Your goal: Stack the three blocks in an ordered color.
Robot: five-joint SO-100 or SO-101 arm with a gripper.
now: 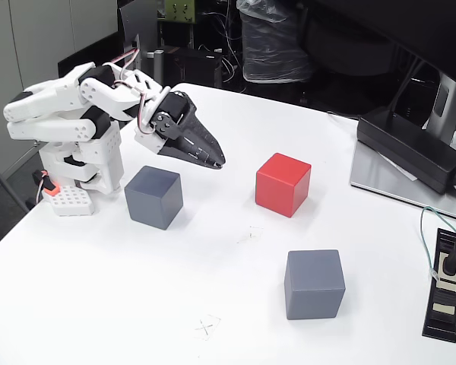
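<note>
Matte cubes, red block point(283, 184), two slate-grey blocks point(153, 197) point(313, 284), white table point(99, 296)

One bright red block point(283, 184) and two slate grey blocks point(153, 197) point(313, 284) sit on a white surface point(121, 296) beside a black tool point(213, 160).

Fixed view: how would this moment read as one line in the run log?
tool: shut, empty, raised | matte red cube: unstacked | near slate-grey cube: unstacked | far slate-grey cube: unstacked

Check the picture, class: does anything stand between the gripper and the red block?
Nothing visible does. The gripper hangs above bare white table, with open tabletop across to the red block. Both grey blocks sit off that line.
</note>
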